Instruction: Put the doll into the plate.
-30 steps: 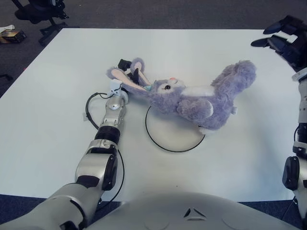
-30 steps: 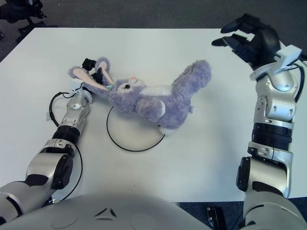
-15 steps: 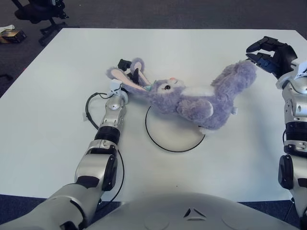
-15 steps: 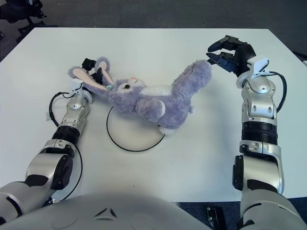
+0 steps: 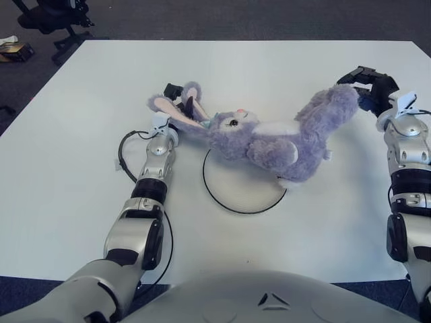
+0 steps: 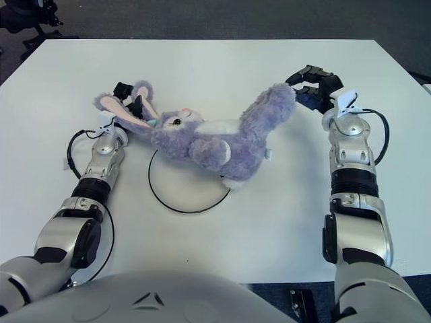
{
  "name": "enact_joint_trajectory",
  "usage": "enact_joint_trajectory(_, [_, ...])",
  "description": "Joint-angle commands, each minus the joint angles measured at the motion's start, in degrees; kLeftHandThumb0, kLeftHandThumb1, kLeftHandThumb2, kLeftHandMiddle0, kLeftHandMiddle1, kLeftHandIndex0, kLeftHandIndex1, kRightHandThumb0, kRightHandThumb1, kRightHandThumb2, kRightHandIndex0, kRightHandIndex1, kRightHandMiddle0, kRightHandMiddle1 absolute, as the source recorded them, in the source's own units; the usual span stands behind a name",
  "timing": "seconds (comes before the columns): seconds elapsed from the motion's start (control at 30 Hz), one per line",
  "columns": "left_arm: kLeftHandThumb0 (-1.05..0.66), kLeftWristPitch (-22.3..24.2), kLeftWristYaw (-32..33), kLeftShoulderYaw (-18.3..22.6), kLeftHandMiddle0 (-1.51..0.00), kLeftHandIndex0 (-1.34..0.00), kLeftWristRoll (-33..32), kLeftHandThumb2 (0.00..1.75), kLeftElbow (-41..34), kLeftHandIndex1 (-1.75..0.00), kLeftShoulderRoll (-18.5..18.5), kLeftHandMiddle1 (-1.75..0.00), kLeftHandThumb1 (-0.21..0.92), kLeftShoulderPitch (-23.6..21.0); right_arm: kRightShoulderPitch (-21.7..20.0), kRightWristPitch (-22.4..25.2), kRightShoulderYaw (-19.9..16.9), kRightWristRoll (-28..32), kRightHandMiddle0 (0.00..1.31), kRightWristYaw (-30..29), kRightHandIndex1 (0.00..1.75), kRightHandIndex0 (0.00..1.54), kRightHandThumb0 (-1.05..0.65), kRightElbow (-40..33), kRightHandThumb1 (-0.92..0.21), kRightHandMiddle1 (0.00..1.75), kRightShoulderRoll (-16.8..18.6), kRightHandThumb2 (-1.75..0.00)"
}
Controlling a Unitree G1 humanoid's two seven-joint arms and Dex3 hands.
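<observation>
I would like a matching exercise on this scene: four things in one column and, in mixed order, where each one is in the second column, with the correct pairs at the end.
Things:
1. left hand
2. right hand
3. doll
4. plate

Places:
A. at the doll's raised leg
B. flat on the table, partly under the doll
C. at the doll's ears
D. stretched across between the two hands

Pairs: 1-C, 2-A, 3-D, 4-B

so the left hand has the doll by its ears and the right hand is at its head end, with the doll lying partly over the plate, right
Not quite. The right hand is at the doll's leg end, not its head end; the right eye view shows this. The left hand does hold the ears, and the doll lies partly over the plate.
</observation>
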Motion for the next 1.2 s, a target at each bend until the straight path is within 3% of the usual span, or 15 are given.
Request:
enact_joint_trajectory(0.0, [-0.36, 2.33, 0.25, -0.06, -0.79, -0.26, 0.27, 0.64, 3.04, -1.75, -0.72, -1.75, 0.82, 4.18, -0.43, -0.68, 0.66, -0.89, 0.64, -0.34, 0.88, 0.82, 0.0, 1.42, -0.92, 1.29, 0.65, -0.01])
enact_joint_trajectory(0.23, [-0.36, 2.05, 0.26, 0.04, -0.8, -0.26, 0.25, 0.64, 3.38, -1.75, -0.71, -1.75, 0.82, 4.07, -0.09, -4.73, 2.05, -2.24, 0.62, -0.73, 0.87, 0.83, 0.0, 5.77, -0.92, 1.3, 1.66, -0.02])
enact_joint_trajectory(0.5, [-0.36, 1.7, 0.35, 0.1, -0.8, -0.27, 0.27, 0.65, 3.8, -1.75, -0.73, -1.75, 0.82, 3.95, -0.08, -5.45, 2.95, -2.54, 0.63, 0.34, 0.85, 0.85, 0.0, 7.48, -0.92, 1.29, 1.85, -0.01])
enact_joint_trajectory(1.17, [-0.36, 1.35, 0.52, 0.13, -0.8, -0.27, 0.31, 0.66, 4.0, -1.75, -0.86, -1.75, 0.81, 3.88, 4.92, -5.55, 4.68, -2.38, 0.63, 3.93, 0.84, 0.89, 0.0, 2.3, -0.91, 1.25, 3.25, 0.0])
